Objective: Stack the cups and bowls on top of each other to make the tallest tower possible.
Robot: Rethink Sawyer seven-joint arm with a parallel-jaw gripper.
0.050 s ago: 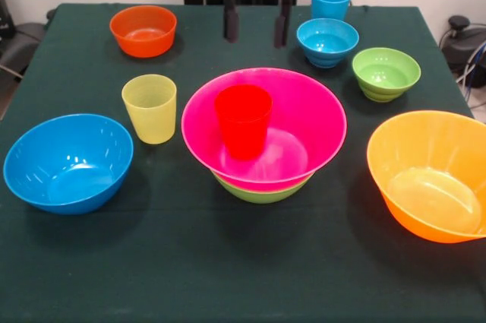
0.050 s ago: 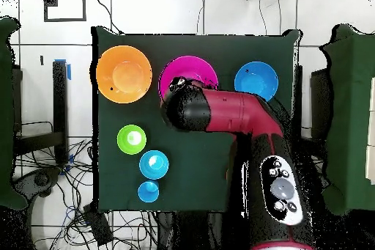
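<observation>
While spread empty, the claw [image 1: 257, 26] hangs behind the pink bowl [image 1: 304, 110].

- The light is bright and soft, coming from above.
- Small white shiny spots sit on the big blue bowl [image 1: 68, 162], well away from the claw [image 1: 257, 25].
- Soft dark shadows lie under the bowls.

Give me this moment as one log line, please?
hand: open, empty, raised behind pink bowl | tower: red cup upright in pink bowl, on green bowl | yellow cup: unstacked
</observation>
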